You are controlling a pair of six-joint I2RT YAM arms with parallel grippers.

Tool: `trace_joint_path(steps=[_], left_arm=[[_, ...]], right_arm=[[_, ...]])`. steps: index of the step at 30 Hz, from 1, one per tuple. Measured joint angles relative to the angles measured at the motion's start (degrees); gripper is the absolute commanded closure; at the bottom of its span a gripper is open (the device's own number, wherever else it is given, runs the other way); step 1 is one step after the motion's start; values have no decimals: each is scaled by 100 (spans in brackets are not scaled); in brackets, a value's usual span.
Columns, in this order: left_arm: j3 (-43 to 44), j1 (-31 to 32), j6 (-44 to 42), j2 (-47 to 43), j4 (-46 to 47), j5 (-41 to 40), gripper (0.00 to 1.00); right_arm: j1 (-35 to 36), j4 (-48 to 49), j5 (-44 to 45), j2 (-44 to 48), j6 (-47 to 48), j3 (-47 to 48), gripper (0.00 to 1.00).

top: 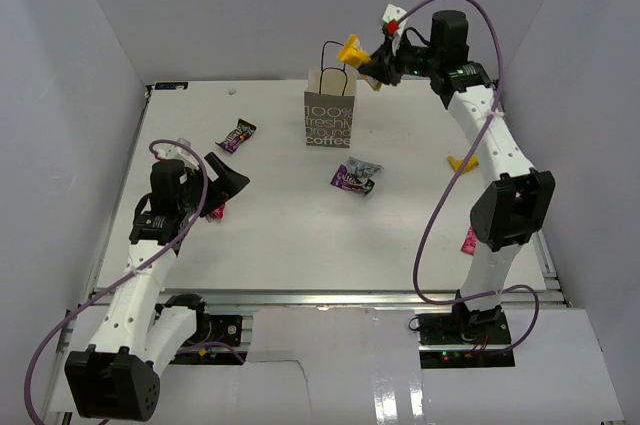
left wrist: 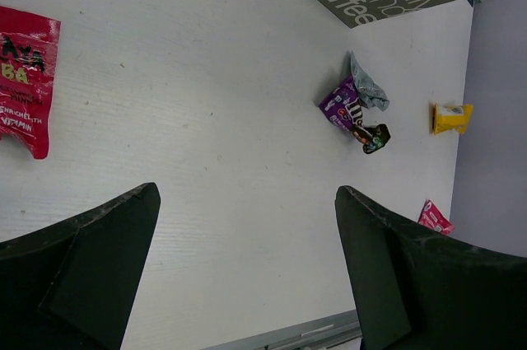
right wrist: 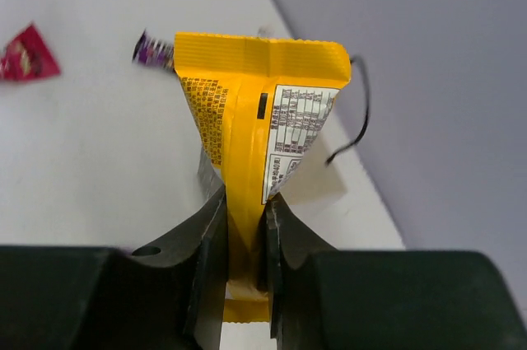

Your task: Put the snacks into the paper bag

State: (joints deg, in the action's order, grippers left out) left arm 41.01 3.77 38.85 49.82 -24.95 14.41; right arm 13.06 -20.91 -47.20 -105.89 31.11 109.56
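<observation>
A yellow packet [right wrist: 255,86] is pinched in the right gripper [right wrist: 244,210] above the paper bag [top: 330,117]; released off-centre, it may be caught on the rim. The left gripper [left wrist: 247,210] is spread wide, empty.

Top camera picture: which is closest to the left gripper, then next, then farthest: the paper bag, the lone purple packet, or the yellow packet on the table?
1. The lone purple packet, just beyond the left gripper.
2. The paper bag, back middle.
3. The yellow packet on the table, far right.
</observation>
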Motion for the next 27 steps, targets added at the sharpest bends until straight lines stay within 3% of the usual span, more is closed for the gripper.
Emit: trace_joint_path(steps=[4,9,18,27], left_arm=[[-2,0,13,-168,-46,-7,2],[-9,0,66,-498,-105,-50,2],[-9,0,105,-483,-256,-55,2],[-9,0,127,-496,-308,-116,2]], right_arm=[[356,1167,433,-654,-1134,883,82],[568,2100,758,-1060,-1731,1078,80],[870,3276,1134,-1257,-2070,664,76],[879,3556,1276,-1272,-2011,190,66]])
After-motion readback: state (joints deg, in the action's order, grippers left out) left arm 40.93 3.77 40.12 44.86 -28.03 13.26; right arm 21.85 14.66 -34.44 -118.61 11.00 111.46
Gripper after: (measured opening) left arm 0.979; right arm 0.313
